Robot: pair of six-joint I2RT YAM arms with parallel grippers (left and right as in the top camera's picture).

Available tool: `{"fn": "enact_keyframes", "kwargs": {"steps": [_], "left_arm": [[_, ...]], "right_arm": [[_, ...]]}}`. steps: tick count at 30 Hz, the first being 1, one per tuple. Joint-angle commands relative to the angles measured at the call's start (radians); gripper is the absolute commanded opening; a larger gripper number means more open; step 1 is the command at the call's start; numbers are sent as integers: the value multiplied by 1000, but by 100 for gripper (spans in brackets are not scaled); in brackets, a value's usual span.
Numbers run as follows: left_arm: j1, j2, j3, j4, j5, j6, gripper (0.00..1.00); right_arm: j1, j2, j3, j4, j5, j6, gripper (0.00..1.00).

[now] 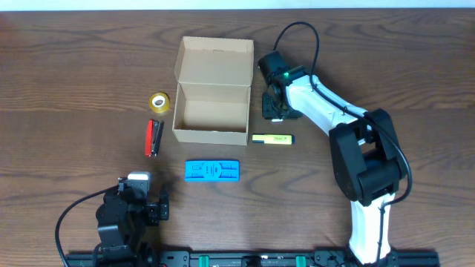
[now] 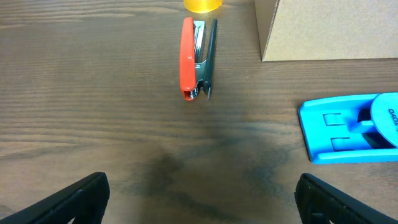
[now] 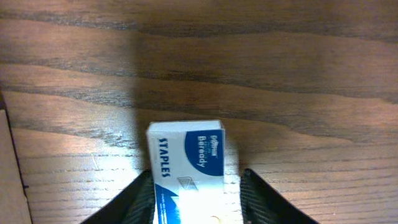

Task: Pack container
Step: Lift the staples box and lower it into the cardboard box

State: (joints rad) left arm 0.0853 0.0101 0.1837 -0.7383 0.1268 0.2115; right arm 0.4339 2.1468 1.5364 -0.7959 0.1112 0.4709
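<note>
Okay, quick notes. Small tan-brown cardboard container [image 1: 210, 136] sits mid-table, hinged flap lid thrown open toward the far side. I can't see anything inside it.

My call is that the box is light, stiff but thin-walled, and will slide or tip if nudged. I'd load from straight above and stay off the rims. If I have to hold it, I'd pinch a side wall near a corner, not the floppy lid.

Right gripper [image 3: 196, 186] hangs just beside the container's right wall, fingers straddling a small blue-and-white box printed STAPLES [image 3: 186, 162]. One finger looks to be touching it, and a dark gap shows at the other. I can't tell whether it's actually clamped. That carton is probably dense for its size, smooth card, so it needs a square grip across the narrow sides.

Left gripper [image 2: 202, 199] is spread wide, holding nothing, low over bare wood, well short of the red stapler [image 2: 196, 59].

Also out on the table are a yellow tape roll [image 1: 158, 102], a flat blue rectangular item [image 1: 212, 170] and a yellow highlighter pen [image 1: 272, 139].
</note>
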Motion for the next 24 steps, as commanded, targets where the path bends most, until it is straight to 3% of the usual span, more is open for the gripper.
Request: {"fn": "enact_keyframes", "kwargs": {"steps": [1, 8, 11, 15, 24], "left_arm": [[6, -6, -9, -24, -7, 13, 95], [6, -6, -9, -24, -7, 13, 95], [6, -6, -9, -24, -7, 13, 95], [6, -6, -9, -24, -7, 13, 95], [6, -6, -9, -24, -7, 13, 95]], "right_arm": [[-10, 6, 6, 1, -2, 7, 38], [-10, 16, -19, 19, -11, 7, 23], [-11, 15, -21, 19, -5, 1, 11], [-16, -1, -18, 11, -6, -24, 2], [-17, -159, -18, -72, -6, -31, 3]]}}
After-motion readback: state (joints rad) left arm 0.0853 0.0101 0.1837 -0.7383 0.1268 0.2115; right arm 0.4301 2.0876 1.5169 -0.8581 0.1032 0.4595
